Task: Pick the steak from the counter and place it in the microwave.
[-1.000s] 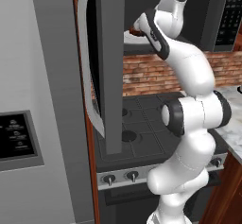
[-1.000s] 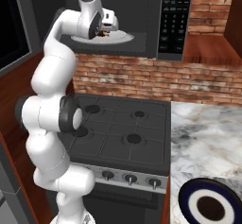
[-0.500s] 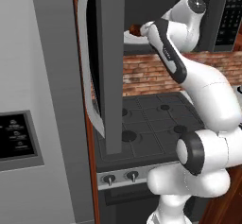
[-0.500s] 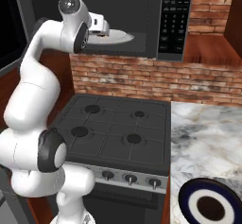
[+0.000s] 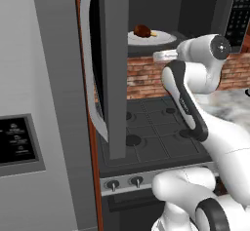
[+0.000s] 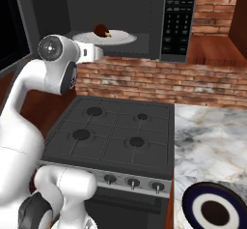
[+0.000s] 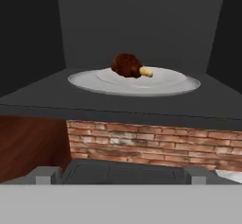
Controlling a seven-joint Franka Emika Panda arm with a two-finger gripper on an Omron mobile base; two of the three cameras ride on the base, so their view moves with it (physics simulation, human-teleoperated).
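Inside the microwave (image 6: 144, 10), one steak (image 7: 127, 65) lies on its one white plate (image 7: 175, 85), near the middle. Outside it, the gripper (image 7: 120, 175) holds nothing, tips apart.

Steak (image 7: 127, 65) on plate (image 7: 90, 82) inside microwave (image 6: 159, 10)

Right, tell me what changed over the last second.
The arm pulled its end effector back out of the microwave, down to just below the front of the cavity. The steak is released and lies on the white plate inside. The microwave door stayed open, and the stove and counter are unchanged.
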